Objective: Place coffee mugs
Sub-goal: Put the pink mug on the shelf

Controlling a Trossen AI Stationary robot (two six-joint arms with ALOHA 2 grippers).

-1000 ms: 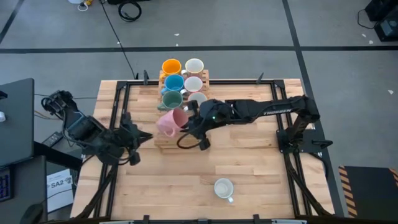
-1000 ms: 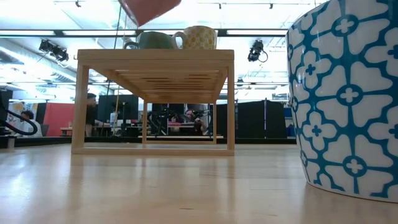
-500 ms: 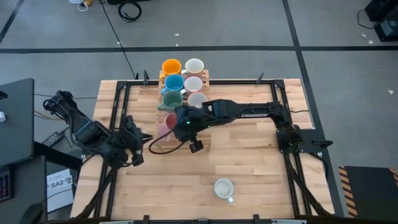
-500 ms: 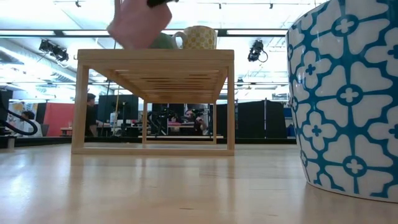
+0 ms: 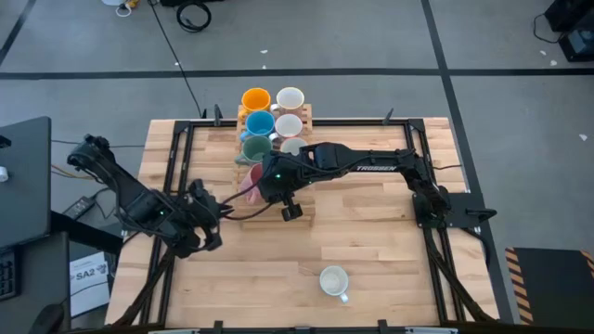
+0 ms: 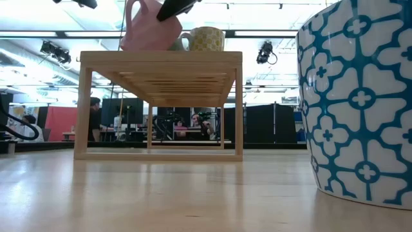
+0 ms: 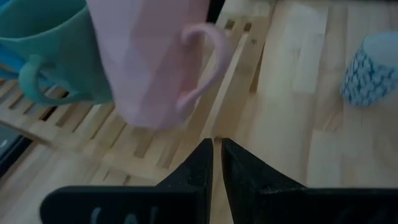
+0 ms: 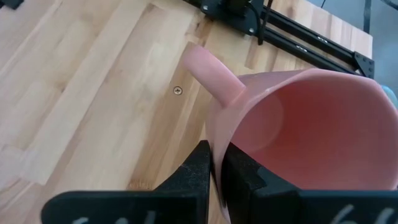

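The pink mug [image 5: 251,182] is at the near left end of the wooden rack [image 5: 302,113], with my right gripper [image 5: 270,177] shut on it. It also shows in the low view [image 6: 143,29] and the left wrist view [image 7: 149,56]. On the rack behind it stand orange [image 5: 255,99], blue [image 5: 260,122] and green [image 5: 256,147] mugs and three white ones [image 5: 290,98]. A blue-patterned white mug [image 5: 333,280] sits upright on the table near the front edge. My left gripper [image 5: 214,212] is shut and holds nothing, left of the rack, pointing at the pink mug. My right gripper [image 8: 214,149] pinches the pink mug's rim wall [image 8: 216,134] next to its handle [image 8: 211,71], one finger inside the cup and one outside. The fingers come from above and the table's right. The mug leans slightly, its base [image 6: 145,48] down at the rack's top.
The rack's top stands raised on legs [image 6: 80,109] above the table. Black frame rails [image 5: 181,158] run along the table's left and right sides. Bare wood lies between the rack and the patterned mug [image 6: 360,103]. People and screens show in the room beyond the table.
My right gripper has carried the pink mug toward the table's left and then down, from high above the rack to the rack's top. The mug has turned from strongly tipped to nearly upright. My left arm has come down a little.
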